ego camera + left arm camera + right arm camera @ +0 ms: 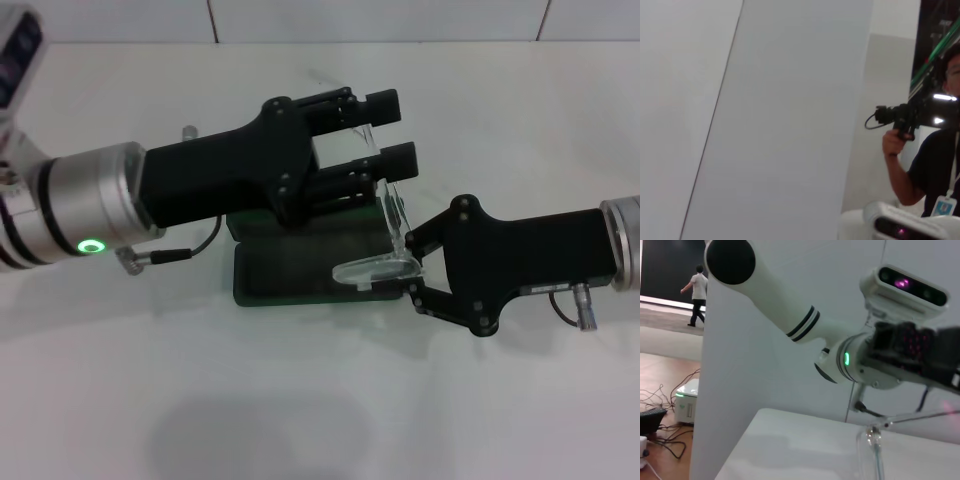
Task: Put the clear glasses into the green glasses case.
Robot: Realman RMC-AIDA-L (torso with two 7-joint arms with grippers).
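White table [520, 120] carries the dark green hard clamshell case [290, 272], lid open, dark lining exposed. Left hand [392, 128] hovers above it, fingers spread. Right hand [408, 268] pinches the transparent plastic glasses [385, 255] over the case's right end.

green glasses case [300, 272] largely hidden under left gripper [385, 128], right gripper [408, 265] fingers obscured by clear glasses [385, 240]

clear glasses [385, 245] above green glasses case [300, 270], between both grippers
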